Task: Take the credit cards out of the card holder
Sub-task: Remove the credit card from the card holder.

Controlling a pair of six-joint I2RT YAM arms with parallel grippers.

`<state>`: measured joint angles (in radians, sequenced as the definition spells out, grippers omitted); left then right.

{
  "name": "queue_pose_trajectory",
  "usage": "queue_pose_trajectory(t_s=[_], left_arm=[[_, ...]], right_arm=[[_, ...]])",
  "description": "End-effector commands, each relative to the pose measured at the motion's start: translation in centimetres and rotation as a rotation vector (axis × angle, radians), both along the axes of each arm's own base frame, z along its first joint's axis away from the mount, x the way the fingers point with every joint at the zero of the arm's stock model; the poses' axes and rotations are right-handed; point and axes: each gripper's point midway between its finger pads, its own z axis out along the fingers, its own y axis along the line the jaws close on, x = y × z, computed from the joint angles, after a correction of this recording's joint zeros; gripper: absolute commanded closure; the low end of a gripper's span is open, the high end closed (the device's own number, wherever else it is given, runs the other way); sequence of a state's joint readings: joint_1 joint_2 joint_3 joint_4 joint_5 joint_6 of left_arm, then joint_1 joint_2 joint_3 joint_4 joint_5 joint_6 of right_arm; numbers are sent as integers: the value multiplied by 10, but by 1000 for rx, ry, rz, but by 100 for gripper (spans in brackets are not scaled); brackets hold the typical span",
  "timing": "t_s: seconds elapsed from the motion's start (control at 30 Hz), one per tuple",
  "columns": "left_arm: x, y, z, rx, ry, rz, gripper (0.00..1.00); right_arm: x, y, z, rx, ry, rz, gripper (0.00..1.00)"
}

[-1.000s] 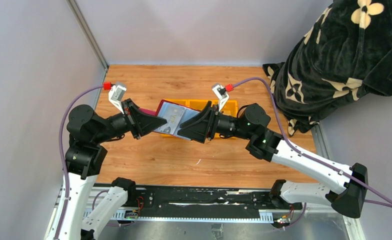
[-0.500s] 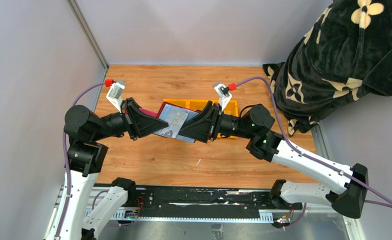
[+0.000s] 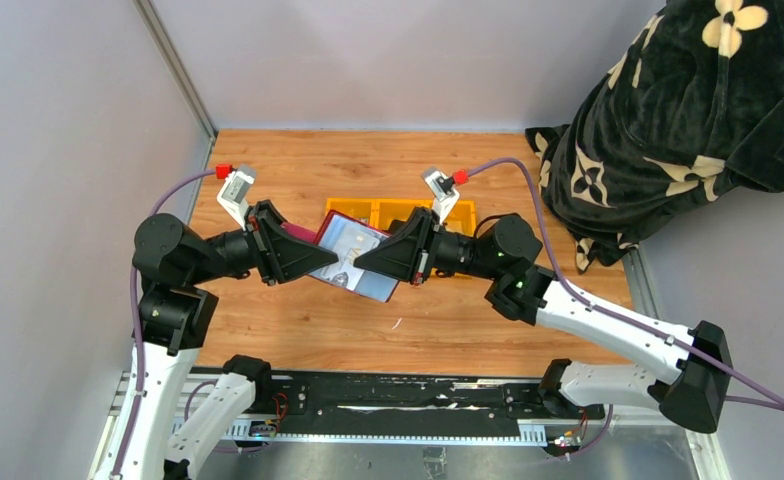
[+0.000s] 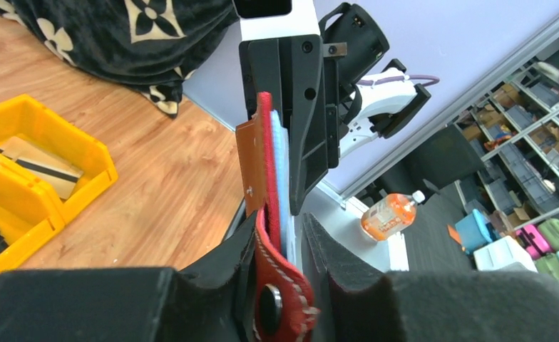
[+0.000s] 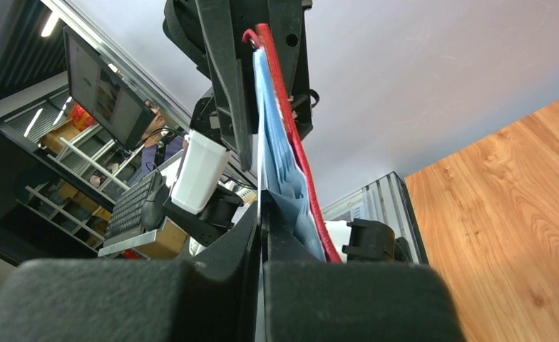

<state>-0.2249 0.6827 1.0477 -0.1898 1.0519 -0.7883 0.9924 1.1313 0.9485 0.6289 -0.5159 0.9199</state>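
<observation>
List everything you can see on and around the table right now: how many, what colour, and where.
card holder: one, dark red with silvery-blue sleeves, open, between both grippers above the table.
yellow tray: one, yellow, on the table behind the card holder.
card: one, tan with a dark stripe, lying in a compartment of the yellow tray.
blanket: one, black with cream flowers, heaped at the far right corner.
table: one, brown wood.
cables: two, purple, one along each arm.
left gripper: black, slightly open around the tab end of the card holder.
right gripper: black, shut on a thin inner layer of the card holder.
</observation>
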Motion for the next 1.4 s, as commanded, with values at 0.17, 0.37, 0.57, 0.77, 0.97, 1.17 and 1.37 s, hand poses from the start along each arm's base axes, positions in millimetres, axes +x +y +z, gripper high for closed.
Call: queue_pose_trajectory(t_s=[0.17, 0.37, 0.57, 0.77, 0.97, 1.17, 1.37], left_arm=[[-6, 0, 4, -22, 6, -27, 68], [-5, 1, 9, -31, -6, -14, 98], [-7, 2, 13, -37, -14, -6, 100], [-6, 3, 13, -36, -11, -1, 100], [-7, 4, 19, -39, -28, 10, 100], [-4, 7, 36, -43, -94, 53, 100], [-4, 9, 41, -24, -149, 74, 100]], right_arm=[[-9, -14, 9, 90, -34, 10, 100], [-11, -14, 8, 107, -28, 20, 93], [-13, -23, 12, 179, -21, 11, 76], [-13, -28, 19, 237, -14, 9, 88], [-16, -27, 16, 230, -14, 24, 95], [-12, -28, 6, 176, -10, -14, 100], [-10, -31, 2, 138, -3, -38, 100]])
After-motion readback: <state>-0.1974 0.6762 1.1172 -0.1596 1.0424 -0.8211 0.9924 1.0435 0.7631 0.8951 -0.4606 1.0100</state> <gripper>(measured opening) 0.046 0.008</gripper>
